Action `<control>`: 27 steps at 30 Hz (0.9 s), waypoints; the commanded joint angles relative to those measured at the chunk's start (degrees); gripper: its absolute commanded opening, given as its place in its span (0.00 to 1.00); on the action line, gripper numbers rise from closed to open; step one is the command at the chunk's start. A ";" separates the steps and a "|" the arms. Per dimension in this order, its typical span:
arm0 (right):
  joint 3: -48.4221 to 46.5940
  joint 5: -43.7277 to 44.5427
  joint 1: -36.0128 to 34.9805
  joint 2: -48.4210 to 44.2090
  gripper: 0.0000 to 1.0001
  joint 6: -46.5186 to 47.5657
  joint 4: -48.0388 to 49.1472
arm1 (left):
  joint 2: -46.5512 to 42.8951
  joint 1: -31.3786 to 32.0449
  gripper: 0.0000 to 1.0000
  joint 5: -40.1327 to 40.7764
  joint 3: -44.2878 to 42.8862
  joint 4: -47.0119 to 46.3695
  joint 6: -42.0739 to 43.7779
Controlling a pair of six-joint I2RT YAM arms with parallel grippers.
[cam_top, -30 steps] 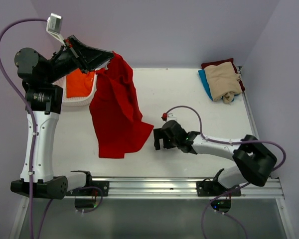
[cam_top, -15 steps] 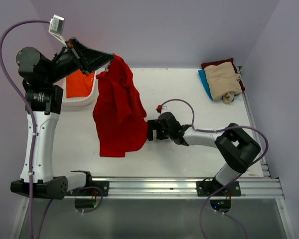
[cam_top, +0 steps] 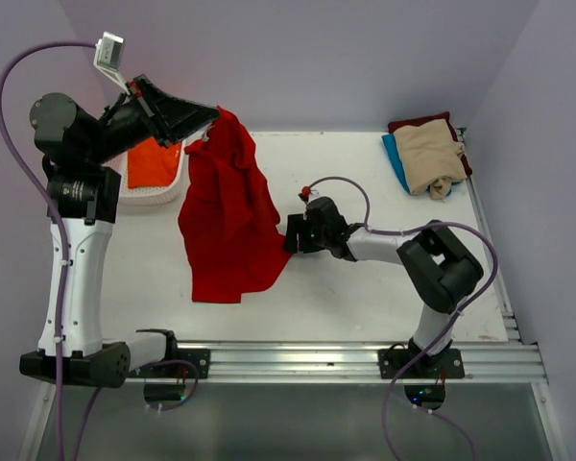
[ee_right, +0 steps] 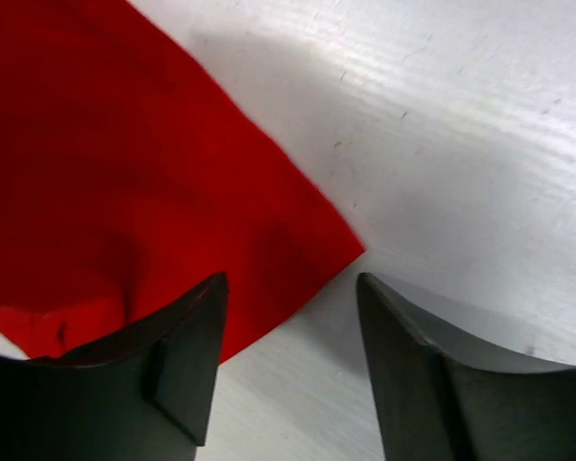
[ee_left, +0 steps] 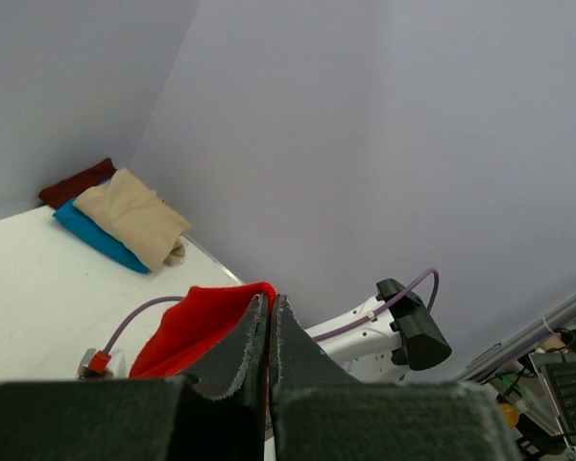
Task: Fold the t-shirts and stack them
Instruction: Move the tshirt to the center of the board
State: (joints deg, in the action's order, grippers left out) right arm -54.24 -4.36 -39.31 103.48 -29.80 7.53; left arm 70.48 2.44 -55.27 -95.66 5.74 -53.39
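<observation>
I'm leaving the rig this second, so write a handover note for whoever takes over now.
Left claw: shut on the red shirt, holding it up.
Right claw: open around the red shirt's lower corner, not gripping.
Done: beige shirt, blue shirt and maroon shirt piled far right.
Left to do: fold and stack the red shirt, then the orange shirt in the basket.

Bright red cloth t-shirt (ee_right: 125, 173) under the right claw (ee_right: 288, 288): soft, matt, faintly creased. White table (ee_right: 461, 125) just beyond the claw: smooth, dull sheen, finely streaked. Its fingers (ee_right: 187, 365): matt black plastic.
</observation>
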 commanded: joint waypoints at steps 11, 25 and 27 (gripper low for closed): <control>6.34 -2.94 -0.15 6.72 0.55 -1.75 2.93 | -2.45 0.29 0.00 -0.10 1.26 0.24 0.65; 4.15 19.13 -0.24 3.21 0.54 -5.97 -7.35 | -3.07 0.29 0.00 0.24 2.05 0.86 1.27; 3.35 17.55 -0.07 4.44 0.53 -5.27 -7.35 | -3.07 0.29 0.00 0.16 2.40 0.77 1.09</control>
State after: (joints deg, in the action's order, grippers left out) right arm -52.18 8.62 -40.01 104.25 -36.07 12.27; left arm 68.55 2.44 -55.27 -93.71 7.94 -52.73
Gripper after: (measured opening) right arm 0.528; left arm 0.014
